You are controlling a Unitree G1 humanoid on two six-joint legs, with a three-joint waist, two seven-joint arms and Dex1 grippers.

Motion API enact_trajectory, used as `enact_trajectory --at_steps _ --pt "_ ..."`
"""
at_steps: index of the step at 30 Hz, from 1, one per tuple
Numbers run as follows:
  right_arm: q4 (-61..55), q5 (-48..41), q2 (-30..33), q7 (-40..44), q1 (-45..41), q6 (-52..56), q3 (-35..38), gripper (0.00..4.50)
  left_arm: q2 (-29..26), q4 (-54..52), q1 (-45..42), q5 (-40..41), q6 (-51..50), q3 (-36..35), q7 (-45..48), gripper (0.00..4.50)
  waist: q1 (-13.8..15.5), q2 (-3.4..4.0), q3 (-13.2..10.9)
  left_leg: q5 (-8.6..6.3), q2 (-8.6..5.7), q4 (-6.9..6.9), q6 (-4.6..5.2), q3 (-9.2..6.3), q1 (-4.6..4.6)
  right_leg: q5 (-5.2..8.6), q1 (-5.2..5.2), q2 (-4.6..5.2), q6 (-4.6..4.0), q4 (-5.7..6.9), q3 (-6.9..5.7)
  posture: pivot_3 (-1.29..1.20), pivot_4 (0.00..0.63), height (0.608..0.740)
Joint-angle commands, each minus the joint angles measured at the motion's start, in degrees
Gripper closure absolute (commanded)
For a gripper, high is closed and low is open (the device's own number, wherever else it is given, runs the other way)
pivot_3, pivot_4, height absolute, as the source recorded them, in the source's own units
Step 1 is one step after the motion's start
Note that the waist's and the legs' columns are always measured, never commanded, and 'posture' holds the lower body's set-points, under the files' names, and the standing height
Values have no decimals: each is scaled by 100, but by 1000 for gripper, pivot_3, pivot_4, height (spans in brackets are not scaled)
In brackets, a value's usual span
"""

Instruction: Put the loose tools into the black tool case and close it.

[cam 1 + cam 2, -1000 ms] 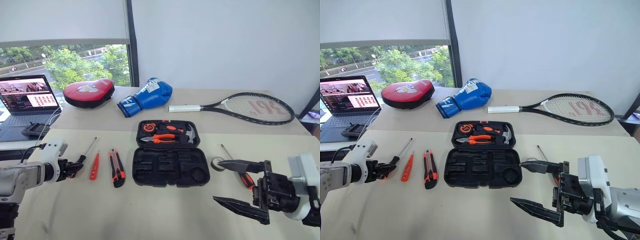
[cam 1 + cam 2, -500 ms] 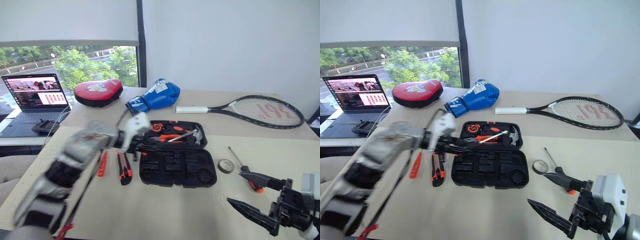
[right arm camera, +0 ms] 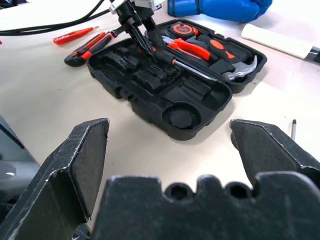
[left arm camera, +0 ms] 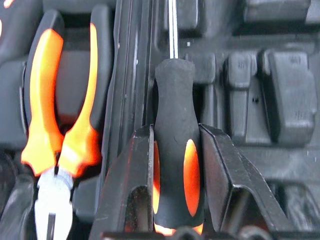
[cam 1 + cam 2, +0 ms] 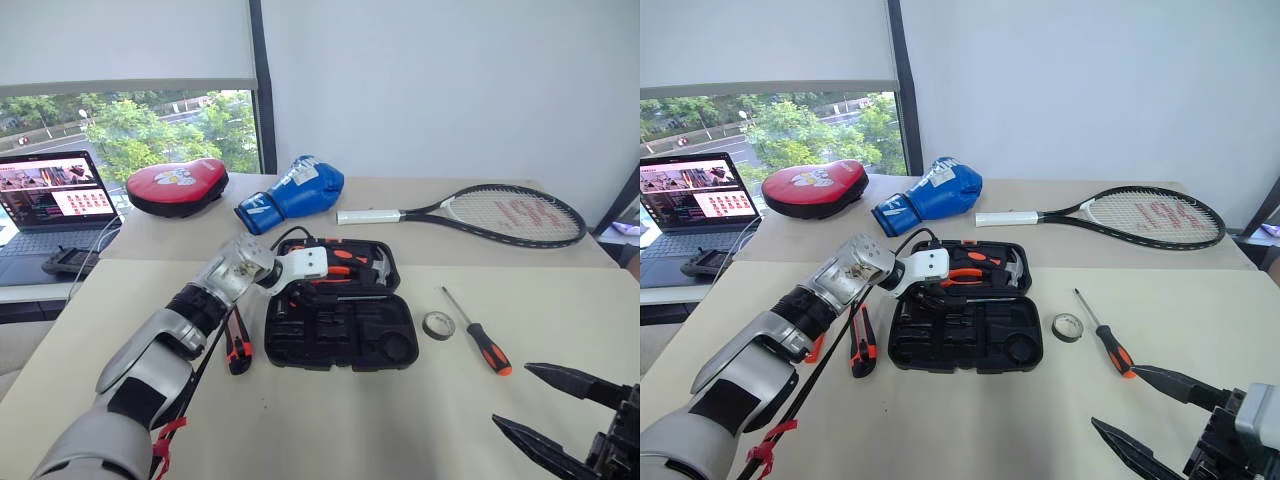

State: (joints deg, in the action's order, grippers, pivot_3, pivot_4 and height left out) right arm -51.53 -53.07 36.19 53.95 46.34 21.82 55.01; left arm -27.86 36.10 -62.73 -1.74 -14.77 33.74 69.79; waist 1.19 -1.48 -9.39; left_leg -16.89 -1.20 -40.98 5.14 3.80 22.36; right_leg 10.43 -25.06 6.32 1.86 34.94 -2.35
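The black tool case [image 5: 340, 318] lies open on the worktop [image 5: 330, 420], our left tool [image 4: 176, 165] clamped on a screwdriver [image 4: 175, 145] over its slots, our right tool [image 3: 170, 150] apart; released crooked, it may miss its slot and block closing.

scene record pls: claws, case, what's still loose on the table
left claw: shut on screwdriver, over the case
right claw: open, holding nothing
case: open on the table; pliers and hammer in the lid half
loose left of case: knife, small screwdriver
loose right of case: tape, second screwdriver
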Motion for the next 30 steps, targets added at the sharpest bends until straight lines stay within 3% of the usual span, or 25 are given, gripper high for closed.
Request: enact_trajectory --at_steps 1,14,15,18,21,25,30 --pt "-19 -125 83 -18 -7 -100 155 0 -148 250 -110 -285 54 -151 159 3630 1 1 1 0 0 0 0 0 0 0 0 1 0 1 0 0 150 740" --pt "-70 -111 264 -187 -244 -55 -26 0 -63 494 -80 -620 341 -331 475 3630 38 0 0 -1 -1 -3 1 0 5 -11 -3 0 -13 3 -2 0 150 740" --pt "-78 -110 254 -178 -223 -61 -13 0 -38 486 -100 -528 378 -475 408 2630 37 0 0 -1 -1 -3 2 0 7 -15 -5 -1 -19 3 -2 0 150 740" --pt "-115 -111 216 -179 -175 -84 10 0 -29 384 -156 -199 394 -972 375 1727 64 -1 -1 -3 -3 -5 5 0 8 -15 -4 2 -19 3 -2 0 150 740" --pt "-191 -129 173 -249 -160 -99 1 0 -128 114 -106 144 370 -1468 443 1570 99 -2 -1 -4 -2 -20 8 -4 23 -16 -12 4 -17 4 -8 0 150 740" --pt "-290 -99 139 -363 -191 -98 -88 0 28 -445 144 612 -511 -2054 139 2617 106 0 0 -10 -3 -27 17 -7 30 -15 -14 8 -15 4 -10 0 150 740" --pt "-534 -163 115 -791 -296 -40 -303 0 744 -1571 1211 783 -1464 -2692 -1584 4404 110 10 6 -17 -13 -36 28 -8 27 -13 -3 20 -4 3 -6 0 150 740"
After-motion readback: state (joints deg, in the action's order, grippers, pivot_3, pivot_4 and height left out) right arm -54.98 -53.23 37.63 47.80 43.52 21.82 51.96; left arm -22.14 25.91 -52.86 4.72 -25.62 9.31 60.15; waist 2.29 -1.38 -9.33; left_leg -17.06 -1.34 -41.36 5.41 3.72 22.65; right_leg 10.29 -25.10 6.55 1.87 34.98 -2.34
